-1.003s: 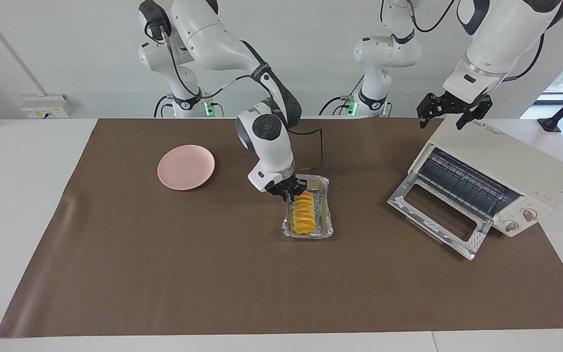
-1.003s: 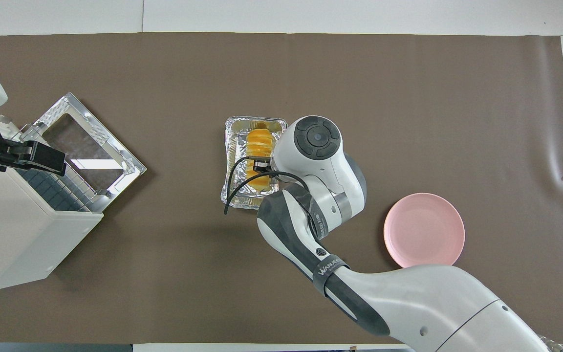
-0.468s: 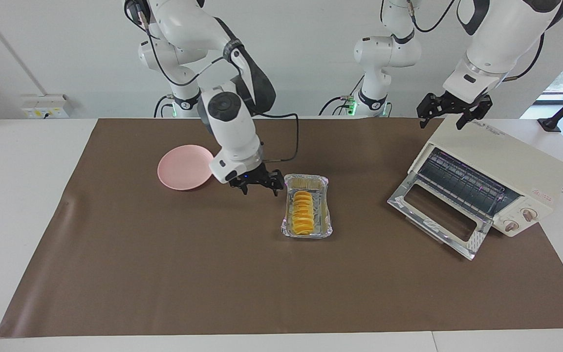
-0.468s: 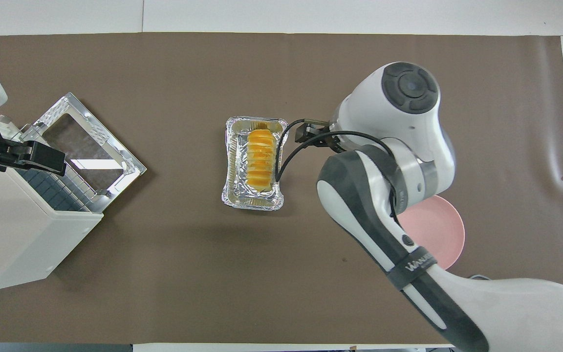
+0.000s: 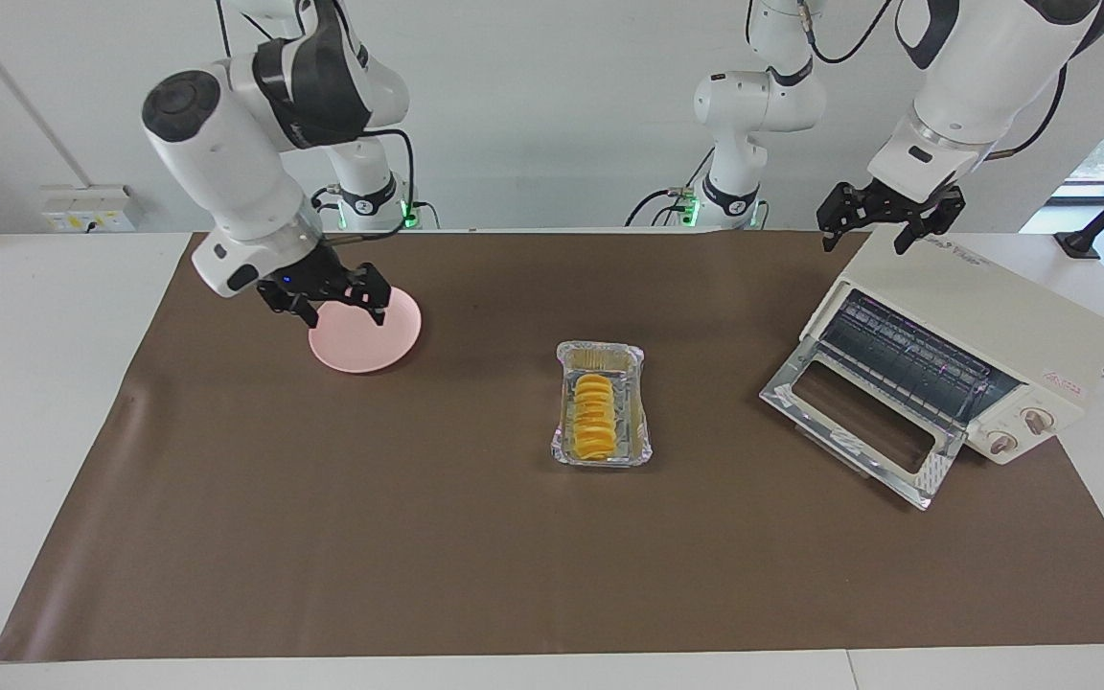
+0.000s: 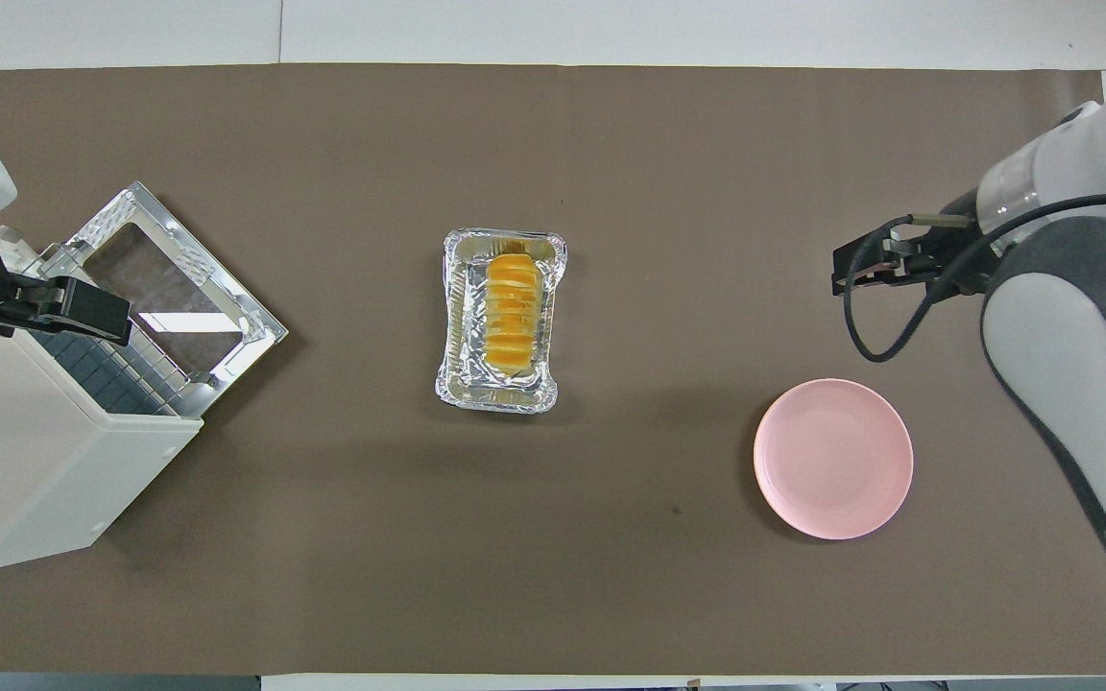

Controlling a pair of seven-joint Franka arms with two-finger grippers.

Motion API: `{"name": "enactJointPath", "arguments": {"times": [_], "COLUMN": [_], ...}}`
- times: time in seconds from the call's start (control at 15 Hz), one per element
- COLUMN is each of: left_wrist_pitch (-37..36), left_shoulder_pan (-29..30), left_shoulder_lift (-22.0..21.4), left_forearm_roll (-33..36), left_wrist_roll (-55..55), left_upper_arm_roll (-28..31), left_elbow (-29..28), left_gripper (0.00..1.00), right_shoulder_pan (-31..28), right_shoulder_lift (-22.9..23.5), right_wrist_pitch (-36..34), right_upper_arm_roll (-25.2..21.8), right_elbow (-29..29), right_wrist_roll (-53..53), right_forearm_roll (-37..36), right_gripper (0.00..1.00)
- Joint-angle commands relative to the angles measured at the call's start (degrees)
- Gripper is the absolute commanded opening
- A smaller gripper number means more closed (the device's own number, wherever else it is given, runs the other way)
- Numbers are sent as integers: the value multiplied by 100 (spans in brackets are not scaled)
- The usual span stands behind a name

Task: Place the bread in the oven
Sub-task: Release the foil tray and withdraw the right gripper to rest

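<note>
Swinging away from the tray (image 5: 602,450), the right gripper (image 5: 327,297) has left the bread (image 5: 593,420) it was down on a second ago and now hangs over bare mat beside the plate (image 5: 365,335) at the right arm's end of the table, its fingers spread and holding nothing. Seen from overhead, that same gripper (image 6: 884,264) shows up above bare mat (image 6: 707,144), with the plate (image 6: 833,459) closer to the robots; the facing view puts it over the plate, but that is the raised hand playing tricks.

And the bread (image 6: 513,312)? It hasn't budged. It lies lengthwise in the foil tray (image 6: 457,317) in the middle of the mat (image 5: 418,537), ridges running crosswise, nothing touching it.

Over at the left arm's end sits the oven (image 5: 983,331), turned at an angle, its glass door (image 5: 859,431) dropped flat onto the mat and the wire rack (image 5: 907,359) showing inside. Two knobs (image 5: 1020,431) sit on the front, at the end farther from the robots. From overhead the oven (image 6: 25,451) fills the corner, with its door (image 6: 174,288) lying open toward the tray.

Parked above the oven's top, the left gripper (image 5: 889,216) has not moved across the second, fingers apart and empty; overhead it (image 6: 63,307) hangs over the oven's opening. Bread and oven are well apart, with open mat between them.
</note>
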Motion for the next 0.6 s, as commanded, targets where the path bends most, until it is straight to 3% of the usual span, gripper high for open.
{"name": "enactJointPath", "arguments": {"times": [0.0, 0.13, 0.2, 0.4, 0.47, 0.53], "left_wrist_pitch": [326, 337, 319, -48, -233, -243], "left_shoulder_pan": [-2, -282, -414, -1003, -1230, -1528], "left_shoulder_lift": [-56, 58, 381, 1645, 2389, 2849], "left_forearm_roll": [-93, -224, -338, -418, -453, -471], "left_wrist_roll": [8, -106, -272, -1071, -1395, -1799], "left_upper_arm_roll": [-85, -77, -77, -41, -24, 11], "left_elbow": [-64, 75, 277, 1731, 2555, 2990], "left_gripper": [100, 100, 100, 100, 100, 100], "right_shoulder_pan": [-319, -346, -363, -346, -346, -354], "right_shoulder_lift": [-373, -435, -461, -514, -532, -523], "right_wrist_pitch": [-231, -406, -581, -776, -776, -750], "right_upper_arm_roll": [68, -2, -46, -152, -161, -161], "right_elbow": [-106, -36, 17, -9, -27, -27], "right_wrist_roll": [-357, -514, -550, -550, -542, -550], "right_forearm_roll": [-387, -862, -882, -873, -882, -882], "right_gripper": [100, 100, 100, 100, 100, 100]}}
